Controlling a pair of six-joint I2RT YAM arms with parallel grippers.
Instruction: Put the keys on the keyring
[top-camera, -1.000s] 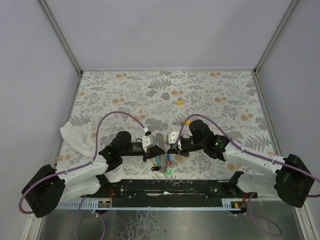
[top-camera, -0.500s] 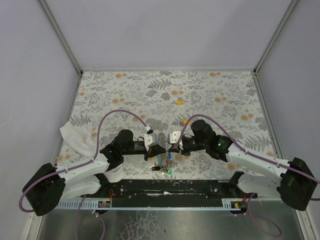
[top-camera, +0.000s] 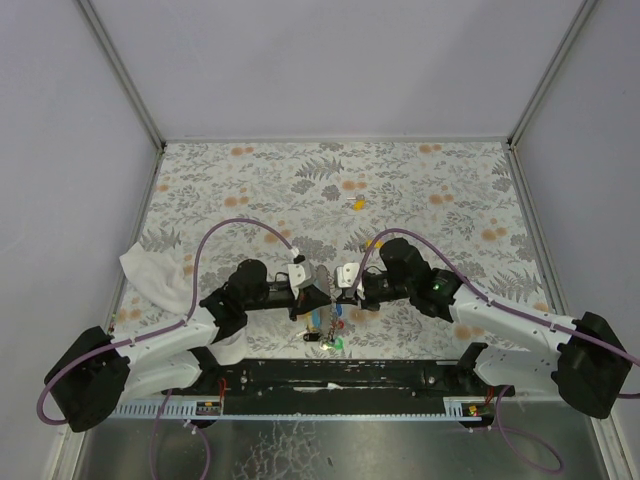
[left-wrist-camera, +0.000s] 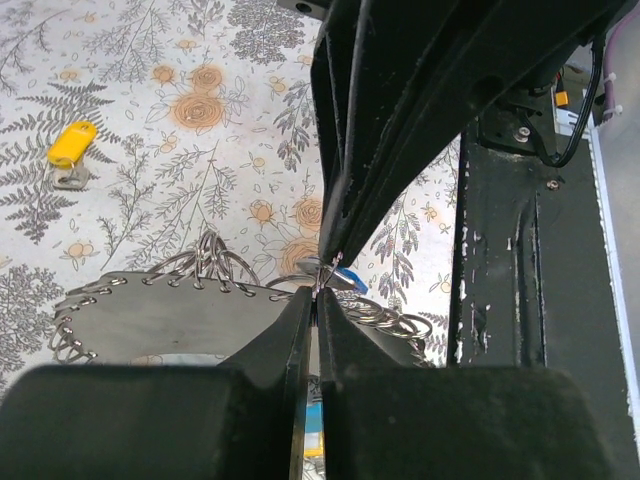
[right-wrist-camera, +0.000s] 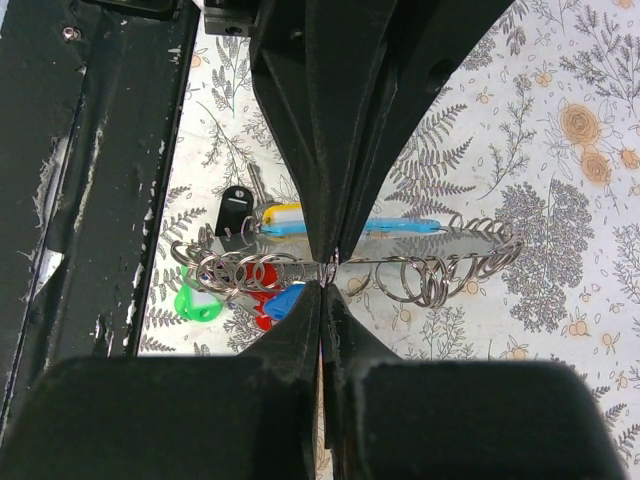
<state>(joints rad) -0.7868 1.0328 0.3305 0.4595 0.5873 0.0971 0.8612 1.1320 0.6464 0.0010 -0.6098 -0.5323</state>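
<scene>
The keyring, a grey strap (left-wrist-camera: 170, 310) edged with several thin metal rings, hangs between my two grippers just above the table's near edge. My left gripper (left-wrist-camera: 313, 298) is shut on its edge. My right gripper (right-wrist-camera: 324, 285) is shut on the same spot from the other side, tip to tip with the left (top-camera: 322, 290). In the right wrist view a light-blue piece shows behind the strap. Green (right-wrist-camera: 198, 303), red (right-wrist-camera: 262, 318), blue (right-wrist-camera: 285, 300), black (right-wrist-camera: 234, 208) and yellow (right-wrist-camera: 275, 212) keys hang below it. Two more yellow keys lie apart on the cloth.
A crumpled white cloth (top-camera: 150, 270) lies at the left edge by the left arm. The black base rail (top-camera: 330, 375) runs just under the hanging keys. Grey walls close the table on three sides.
The two grippers still meet tip to tip at the strap. The strap and keys have shifted slightly with them.
</scene>
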